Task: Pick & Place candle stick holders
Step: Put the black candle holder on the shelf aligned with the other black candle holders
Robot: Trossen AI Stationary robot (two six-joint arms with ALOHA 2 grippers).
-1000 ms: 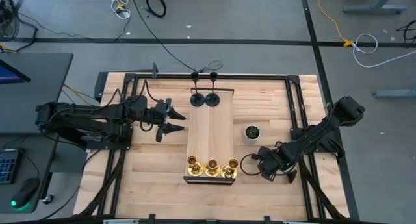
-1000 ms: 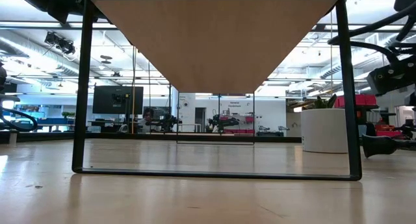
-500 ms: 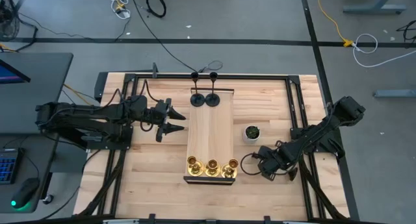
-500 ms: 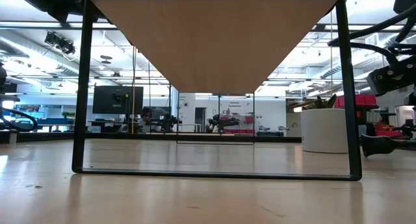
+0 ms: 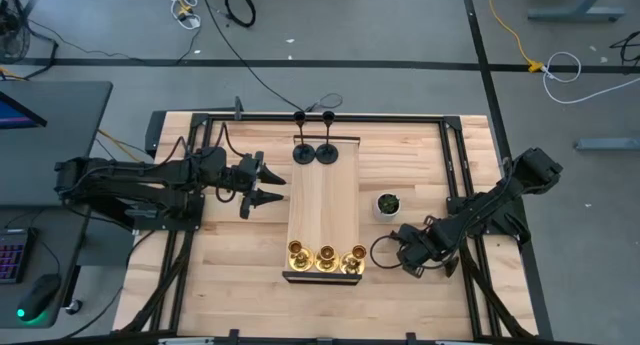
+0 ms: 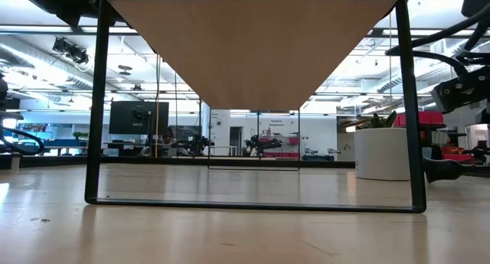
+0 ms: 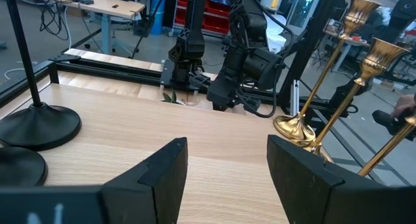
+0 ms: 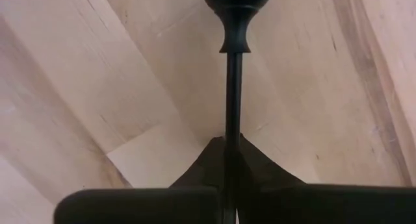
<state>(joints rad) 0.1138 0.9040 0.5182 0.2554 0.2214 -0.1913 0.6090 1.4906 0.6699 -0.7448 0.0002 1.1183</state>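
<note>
right claw (image 8: 227,152) pinched on black holder's stem (image 8: 233,87) — table-level

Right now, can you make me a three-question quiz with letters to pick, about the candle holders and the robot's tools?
1. How many gold holders stand on the board? A two B three C five
2. Where is the plant pot? A right of the board B on the board C left of the board
3. The right tool is: A wide open B out of sight C shut on a black holder

B: three brass tops in a row.
A: it sits beside the right edge.
C: fingers pinch the thin stem.
</note>
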